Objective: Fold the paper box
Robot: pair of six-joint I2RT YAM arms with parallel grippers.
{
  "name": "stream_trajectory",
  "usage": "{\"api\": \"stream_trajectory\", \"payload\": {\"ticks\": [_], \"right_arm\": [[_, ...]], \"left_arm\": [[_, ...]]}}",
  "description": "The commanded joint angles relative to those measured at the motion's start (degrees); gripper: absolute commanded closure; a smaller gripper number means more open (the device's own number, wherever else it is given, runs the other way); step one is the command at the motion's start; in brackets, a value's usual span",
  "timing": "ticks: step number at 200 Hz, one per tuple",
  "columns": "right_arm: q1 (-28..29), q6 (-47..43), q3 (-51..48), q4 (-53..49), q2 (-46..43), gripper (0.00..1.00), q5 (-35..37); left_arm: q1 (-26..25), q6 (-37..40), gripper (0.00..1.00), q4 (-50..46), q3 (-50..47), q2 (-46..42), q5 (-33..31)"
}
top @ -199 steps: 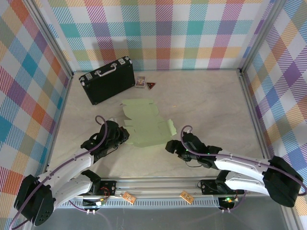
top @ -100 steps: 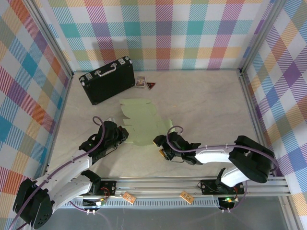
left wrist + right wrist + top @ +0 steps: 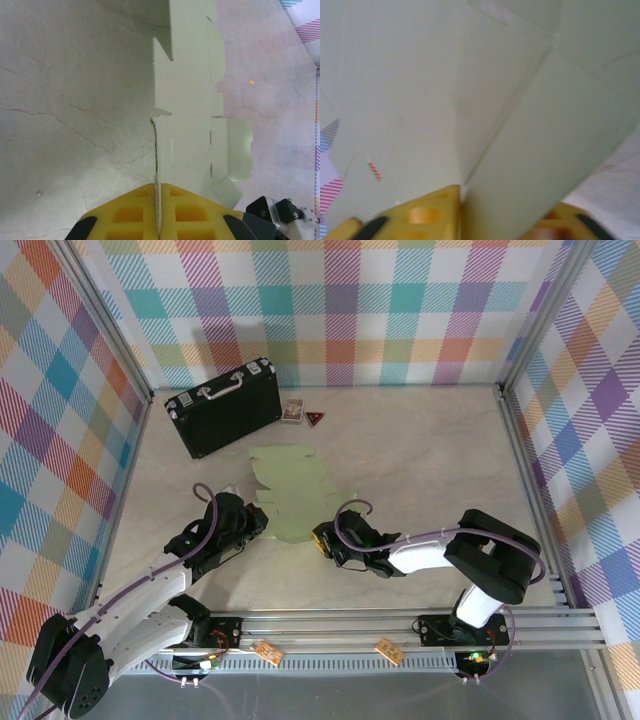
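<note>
Since a second ago the right arm has swung left across the table (image 3: 420,450). The right gripper (image 3: 325,538) is now at the near right corner of the paper box (image 3: 293,485). From above, the pale green sheet lies in the middle of the table. It is nearer than the black case (image 3: 222,406), which sits at the far left. Two small cards (image 3: 293,411) lie just right of the case. The left gripper (image 3: 255,523) is at the sheet's near left edge.

In the left wrist view, the left gripper (image 3: 158,200) is closed on the thin edge of the paper box (image 3: 187,105). The sheet stretches away flat over the table (image 3: 75,100).

In the right wrist view, the paper box (image 3: 445,90) is very close up. A folded part of it goes down between the yellow fingers (image 3: 427,212) of the right gripper (image 3: 485,215). I cannot tell if they are pinching it.
</note>
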Motion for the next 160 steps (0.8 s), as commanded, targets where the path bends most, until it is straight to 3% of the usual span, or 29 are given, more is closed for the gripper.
{"api": "stream_trajectory", "payload": {"ticks": [1, 11, 34, 44, 59, 84, 94, 108, 131, 160], "right_arm": [[0.2, -2.4, 2.0, -3.7, -3.7, 0.95, 2.6], [-0.6, -5.3, 2.6, -8.1, -6.0, 1.0, 2.8], [-4.4, -15.1, 2.7, -14.3, -12.6, 1.0, 2.4], [-7.1, -22.9, 4.5, -19.0, -15.7, 1.0, 0.5], [-12.0, -44.1, 10.4, -24.6, -17.8, 1.0, -7.1], [-15.4, -81.5, 24.3, -45.4, -18.4, 1.0, -8.9], [-15.5, -93.7, 27.4, -50.7, -18.9, 1.0, -6.0], [-15.6, -112.9, 30.0, -56.5, -19.9, 1.0, -8.8], [-15.7, -129.8, 33.6, -64.1, -21.7, 1.0, -10.2], [-15.7, -139.7, 32.6, -64.3, -25.8, 1.0, -15.9]], "left_arm": [[0.1, 0.0, 0.98, -0.4, -0.3, -1.5, 0.2], [0.1, 0.5, 0.89, -1.1, -0.2, -1.8, -0.2], [0.1, 2.8, 0.42, -4.9, 1.4, -3.1, -1.3], [0.1, 4.7, 0.28, -9.8, 3.2, -4.3, -3.1], [0.2, 8.5, 0.16, -16.2, 7.2, -6.7, -6.5], [0.3, 17.7, 0.09, -26.4, 17.3, -9.3, -12.0], [0.3, 22.5, 0.09, -27.8, 21.5, -9.1, -11.7], [0.3, 30.4, 0.09, -28.4, 27.0, -7.6, -8.9], [0.3, 39.9, 0.11, -29.0, 36.5, -3.4, -1.1], [0.2, 47.4, 0.15, -33.8, 49.9, 3.9, 7.1]]}}
